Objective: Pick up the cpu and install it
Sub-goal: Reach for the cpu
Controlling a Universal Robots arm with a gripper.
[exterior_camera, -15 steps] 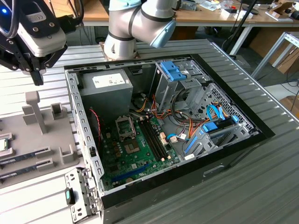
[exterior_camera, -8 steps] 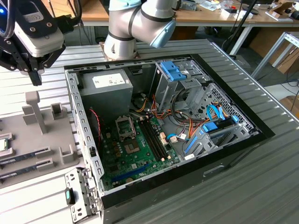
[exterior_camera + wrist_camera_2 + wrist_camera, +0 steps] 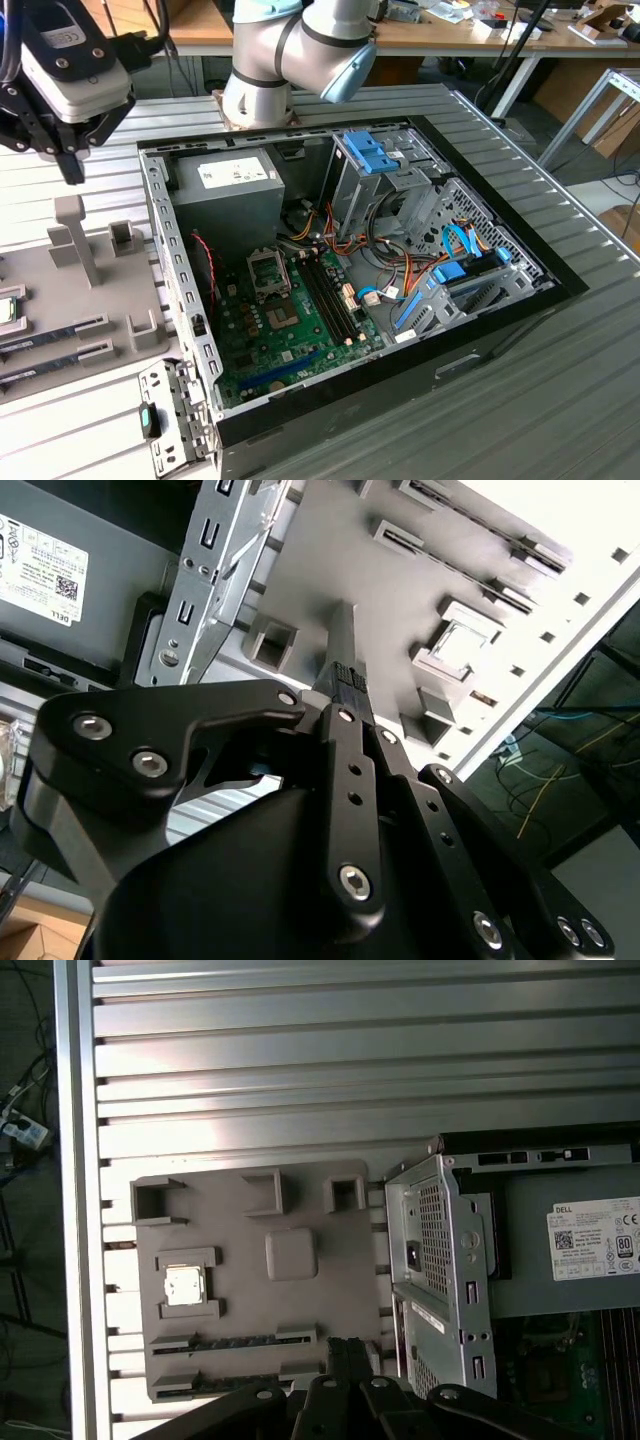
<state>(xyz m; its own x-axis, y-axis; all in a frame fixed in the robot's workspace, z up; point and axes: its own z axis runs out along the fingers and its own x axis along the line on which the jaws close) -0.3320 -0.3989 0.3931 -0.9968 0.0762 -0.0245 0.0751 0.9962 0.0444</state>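
A ribbed metal tabletop (image 3: 520, 400) stands before cluttered wooden desks (image 3: 440, 38).

The tray (image 3: 245, 1300) lies just beside the computer case (image 3: 350, 388), on the exterior view's left of it. The cpu (image 3: 183, 1285) sits in a tray pocket, seemingly on the side away from the case.

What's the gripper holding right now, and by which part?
Nothing. The black gripper is shut and empty; the small silver-grey square cpu lies in the grey tray.
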